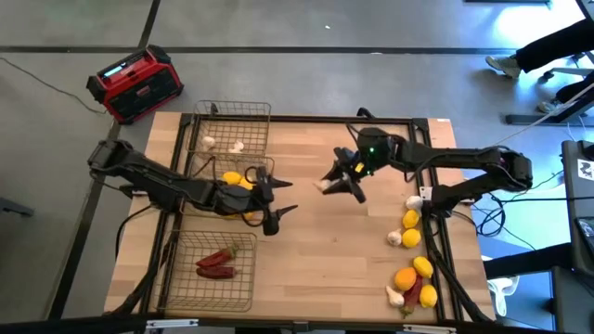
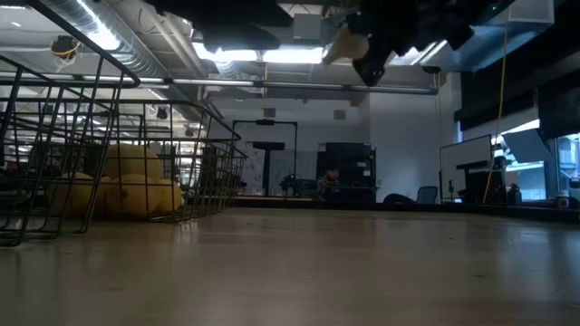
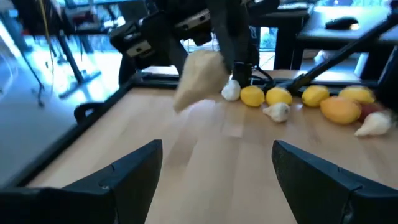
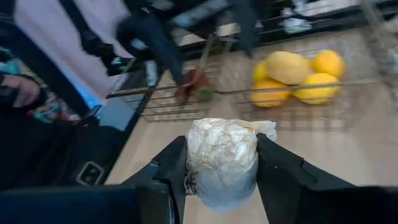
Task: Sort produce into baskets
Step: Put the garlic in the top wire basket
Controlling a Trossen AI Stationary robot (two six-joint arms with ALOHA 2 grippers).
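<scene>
Your right gripper is clamped on a whitish garlic bulb, and it hangs above the bare wood near the middle of the table, to the right of the middle basket. In the high view you see the same gripper with the pale bulb at its tip, well apart from every basket.

Your left gripper has its fingers apart and holds nothing (the left wrist view shows both dark fingers wide, with only wood between them). It sits at the right edge of the middle basket.

Taking the middle basket as landmark: it holds several yellow lemons. The far basket, just behind it, holds two garlic bulbs. The near basket, just in front of it, holds red chili peppers.

Far to the right of the middle basket, along the right edge of the table, the unsorted produce lies in a loose line: lemons, an orange citrus, some garlic bulbs and a red chili.

Behind the far basket, off the table's left corner, a red-and-black box stands on the floor.
</scene>
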